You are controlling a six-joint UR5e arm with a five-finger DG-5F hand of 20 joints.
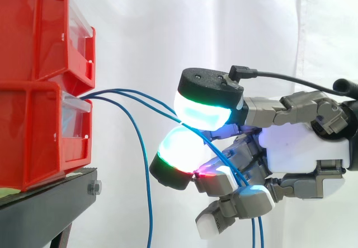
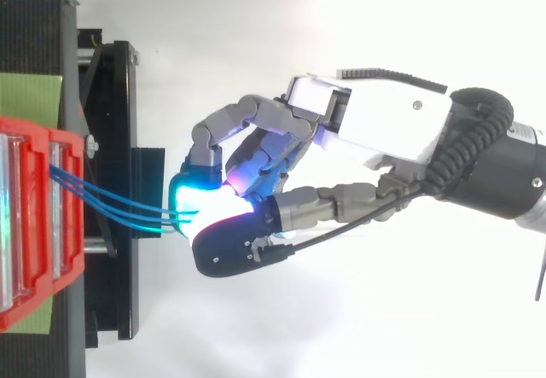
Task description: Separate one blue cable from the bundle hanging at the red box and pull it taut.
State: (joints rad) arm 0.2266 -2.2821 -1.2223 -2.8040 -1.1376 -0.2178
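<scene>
Three thin blue cables (image 1: pixel 120 94) leave the front of the lower red bin (image 1: pixel 39 136). One blue cable (image 1: pixel 147 192) droops straight down beside the stand. The other two (image 2: pixel 119 200) run right and slope down into my hand (image 1: pixel 302 147), passing between two thick glowing pads (image 1: pixel 204 111) that are curled together around them. Past the pads they cross the lower fingers and hang down (image 1: pixel 255 231). From above, the hand (image 2: pixel 384 126) reaches in from the right, with its pads (image 2: pixel 198 199) meeting on the cables a short way off the stand. The cables sag slightly.
A second red bin (image 1: pixel 39 29) is stacked on the lower one, both on a black stand (image 1: pixel 50 203) at the left. A white curtain hangs behind. From above, the bin fronts (image 2: pixel 34 216) and the stand's black frame (image 2: pixel 119 182) lie left of the hand.
</scene>
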